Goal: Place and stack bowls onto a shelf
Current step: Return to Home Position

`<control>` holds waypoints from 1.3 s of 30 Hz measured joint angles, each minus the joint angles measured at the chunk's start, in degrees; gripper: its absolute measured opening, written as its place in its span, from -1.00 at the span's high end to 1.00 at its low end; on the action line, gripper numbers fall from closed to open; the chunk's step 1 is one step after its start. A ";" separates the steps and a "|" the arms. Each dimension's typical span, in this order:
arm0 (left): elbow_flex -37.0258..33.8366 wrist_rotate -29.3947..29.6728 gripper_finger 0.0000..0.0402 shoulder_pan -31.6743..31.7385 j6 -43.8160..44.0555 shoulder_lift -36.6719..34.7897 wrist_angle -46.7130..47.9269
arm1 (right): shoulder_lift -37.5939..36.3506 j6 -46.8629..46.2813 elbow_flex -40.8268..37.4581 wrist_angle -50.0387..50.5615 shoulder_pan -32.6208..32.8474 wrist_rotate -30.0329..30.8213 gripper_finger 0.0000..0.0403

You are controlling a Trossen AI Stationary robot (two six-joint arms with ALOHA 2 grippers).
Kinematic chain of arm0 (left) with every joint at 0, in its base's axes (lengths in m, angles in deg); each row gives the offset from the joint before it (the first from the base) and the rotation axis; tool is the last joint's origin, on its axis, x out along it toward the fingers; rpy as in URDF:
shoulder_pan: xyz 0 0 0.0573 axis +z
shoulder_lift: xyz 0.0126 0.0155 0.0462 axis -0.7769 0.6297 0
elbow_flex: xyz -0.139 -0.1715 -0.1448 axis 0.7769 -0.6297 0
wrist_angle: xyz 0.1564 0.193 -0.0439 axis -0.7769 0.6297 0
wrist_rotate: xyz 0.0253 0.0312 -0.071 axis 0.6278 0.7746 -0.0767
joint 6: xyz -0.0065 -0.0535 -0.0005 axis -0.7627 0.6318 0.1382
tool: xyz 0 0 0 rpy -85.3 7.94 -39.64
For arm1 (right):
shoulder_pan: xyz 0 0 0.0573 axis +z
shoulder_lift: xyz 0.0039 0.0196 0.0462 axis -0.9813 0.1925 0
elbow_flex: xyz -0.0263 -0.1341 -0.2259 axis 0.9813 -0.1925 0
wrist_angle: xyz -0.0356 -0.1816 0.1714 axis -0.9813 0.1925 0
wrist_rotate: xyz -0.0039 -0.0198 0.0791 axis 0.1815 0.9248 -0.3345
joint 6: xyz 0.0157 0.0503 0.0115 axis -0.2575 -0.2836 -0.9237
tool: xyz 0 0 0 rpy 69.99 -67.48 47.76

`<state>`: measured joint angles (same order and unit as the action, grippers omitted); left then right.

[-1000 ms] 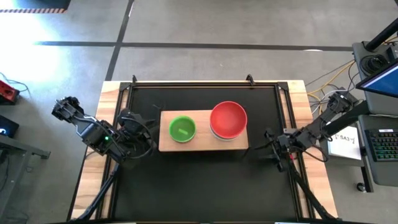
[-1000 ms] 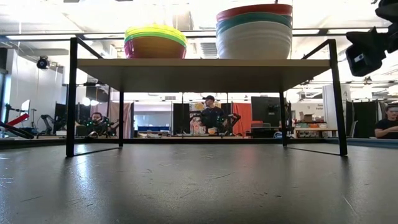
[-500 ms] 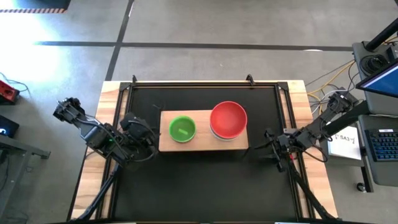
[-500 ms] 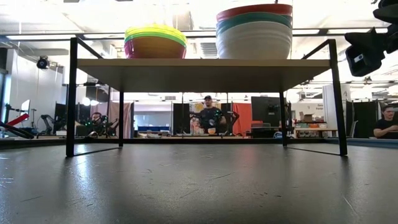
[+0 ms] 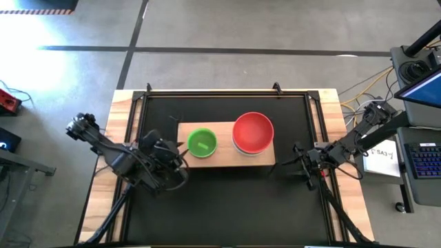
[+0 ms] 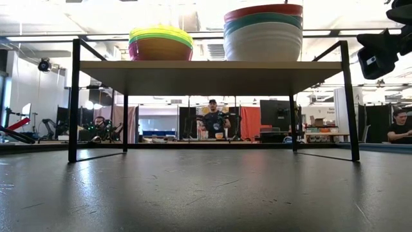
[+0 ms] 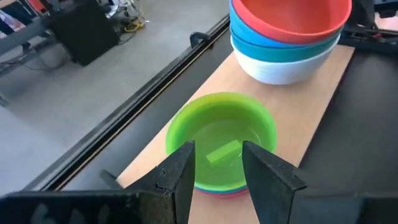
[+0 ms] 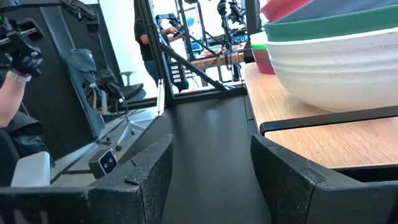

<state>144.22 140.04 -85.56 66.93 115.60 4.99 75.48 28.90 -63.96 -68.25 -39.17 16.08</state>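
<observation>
Left gripper (image 7: 217,149) drifts nearer and rightward, jaws spread, empty | right gripper (image 8: 211,143) waits at right, spread | small stack (image 5: 202,142), big stack (image 5: 253,131) on shelf (image 5: 225,157) | stacking still under way; left gripper heads to the small stack

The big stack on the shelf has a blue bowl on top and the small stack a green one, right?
No, the big stack has a red bowl on top, not a blue one; the high view shows it. The small stack on the shelf does have a green bowl on top.
</observation>
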 joint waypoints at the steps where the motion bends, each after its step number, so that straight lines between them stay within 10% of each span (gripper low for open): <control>1: 0.00 0.37 0.42 0.10 0.22 0.60 -0.47 | 0.00 0.01 0.00 0.00 -0.01 0.00 -0.01; 21: -2.65 0.56 0.42 9.35 4.04 9.25 -11.32 | 0.00 0.05 -0.02 0.00 -0.02 0.00 -0.01; 28: -19.09 -6.39 0.42 13.14 7.53 3.18 -25.63 | 0.00 0.07 -0.02 0.02 -0.01 0.02 -0.01; 39: -51.14 -9.86 0.42 13.44 -14.94 -17.55 -70.48 | 0.00 0.07 -0.02 0.02 -0.02 0.00 -0.01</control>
<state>93.08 130.18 -72.12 52.00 98.04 -65.49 75.48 28.97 -63.98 -68.23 -39.20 16.08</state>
